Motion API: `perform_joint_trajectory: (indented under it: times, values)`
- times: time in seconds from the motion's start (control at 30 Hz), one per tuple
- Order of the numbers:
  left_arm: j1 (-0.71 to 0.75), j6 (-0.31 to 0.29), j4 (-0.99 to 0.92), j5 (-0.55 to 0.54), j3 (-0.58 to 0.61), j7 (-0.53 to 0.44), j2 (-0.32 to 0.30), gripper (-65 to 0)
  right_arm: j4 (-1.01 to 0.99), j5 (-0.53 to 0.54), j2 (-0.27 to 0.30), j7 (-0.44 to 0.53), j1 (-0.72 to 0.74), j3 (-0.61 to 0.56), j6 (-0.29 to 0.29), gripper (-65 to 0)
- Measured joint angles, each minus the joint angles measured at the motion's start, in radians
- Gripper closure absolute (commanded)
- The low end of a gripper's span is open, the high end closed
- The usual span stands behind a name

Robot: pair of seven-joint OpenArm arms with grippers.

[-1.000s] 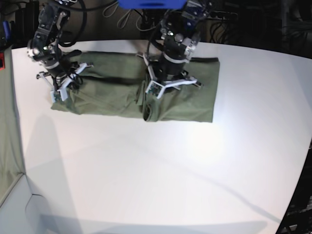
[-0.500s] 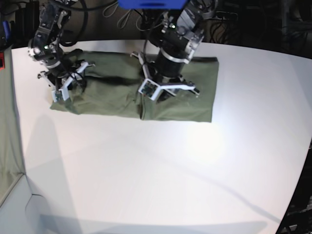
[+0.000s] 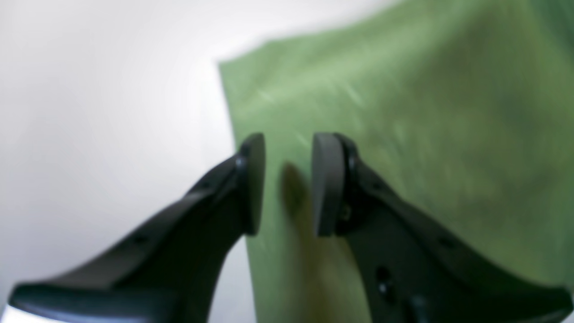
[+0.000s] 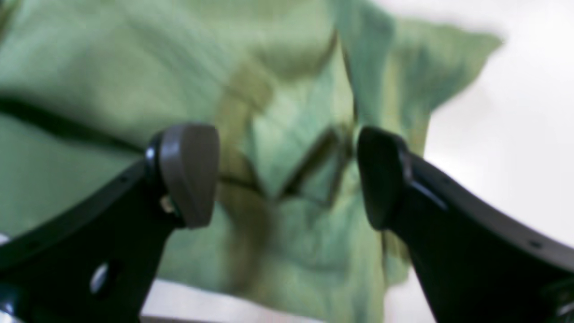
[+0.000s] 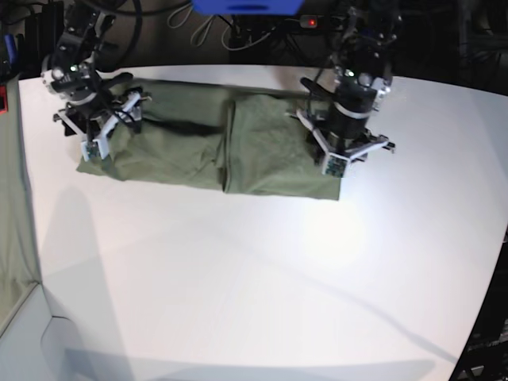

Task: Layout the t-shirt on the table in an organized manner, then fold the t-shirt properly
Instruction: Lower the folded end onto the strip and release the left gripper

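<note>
The olive-green t-shirt lies as a long folded strip across the far part of the white table. My left gripper hovers over the strip's right end. In the left wrist view the left gripper shows a narrow gap with nothing in it, above the t-shirt beside its edge and the bare table. My right gripper is over the strip's left end. Seen from the right wrist, the right gripper stands wide open over rumpled t-shirt cloth.
Dark equipment and cables line the table's far edge, with a blue object above them. Another green cloth hangs off the table's left side. The table's right edge curves inward.
My left arm has moved from the shirt's middle to its right end, and the middle fold now lies flat. My right gripper has opened and let go of the left end.
</note>
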Motion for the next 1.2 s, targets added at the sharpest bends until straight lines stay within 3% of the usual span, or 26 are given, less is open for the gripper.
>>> perform_joint_trajectory:
  times: [0.13, 0.27, 0.53, 1.2]
  values:
    - [-0.003, 0.001, -0.006, -0.113, -0.048, 0.004, -0.039, -17.6, 0.0, 0.001, 0.003, 0.005, 0.003, 0.002, 0.0, -49.0]
    - [-0.016, 0.0, -0.007, -0.158, -0.047, 0.006, -0.063, -17.6, 0.001, 0.001, 0.003, 0.006, 0.005, 0.001, 0.0, -49.0]
    - [-0.096, 0.001, -0.156, -0.156, -0.044, 0.0, -0.06, -17.6, 0.002, 0.004, 0.005, 0.01, 0.058, 0.1, 0.0, -49.0]
    - [-0.15, 0.001, -0.272, -0.16, -0.04, -0.043, -0.056, -17.6, -0.166, 0.019, 0.025, 0.029, 0.123, 0.108, 0.0, -49.0]
